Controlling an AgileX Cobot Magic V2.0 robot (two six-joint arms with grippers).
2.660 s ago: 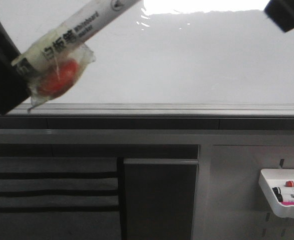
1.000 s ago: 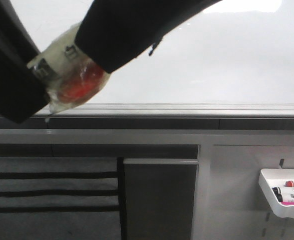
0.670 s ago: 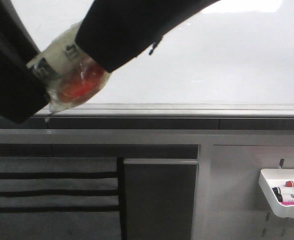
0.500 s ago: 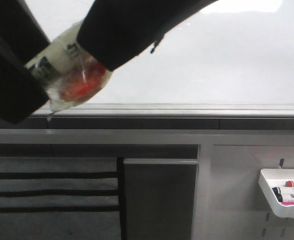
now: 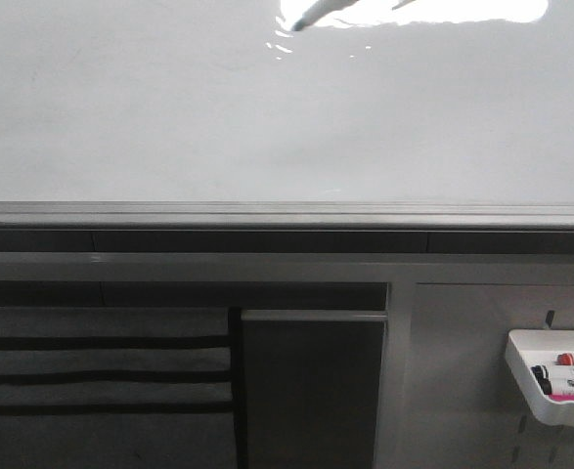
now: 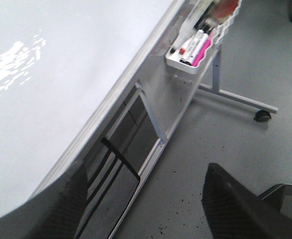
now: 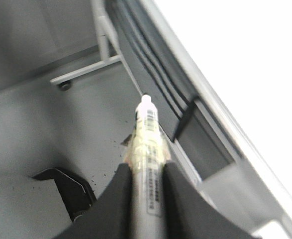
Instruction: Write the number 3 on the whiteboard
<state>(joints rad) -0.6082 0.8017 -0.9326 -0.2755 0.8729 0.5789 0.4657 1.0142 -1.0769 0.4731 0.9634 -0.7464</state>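
Observation:
The whiteboard (image 5: 267, 117) fills the upper half of the front view, glossy white with glare at its top edge. No number 3 shows on the part of the board in view. A thin dark sliver (image 5: 308, 14) pokes into the glare; it is the marker's tip. Neither arm shows in the front view. My right gripper (image 7: 146, 167) is shut on a pale whiteboard marker (image 7: 146, 129), whose white end points out past the fingers, beside the board (image 7: 245, 59). My left gripper (image 6: 146, 172) is open and holds nothing, with the board (image 6: 51, 74) alongside it.
The board's grey lower frame (image 5: 287, 215) runs across the front view. A small white marker tray (image 5: 521, 376) with red, black and pink markers hangs at the lower right, also seen as the tray (image 6: 185, 67). The stand's wheeled leg (image 6: 257, 115) rests on the grey floor.
Both dark arms and the taped marker, which covered the upper left of the front view, have left that view but for the marker's tip. The board there is now uncovered.

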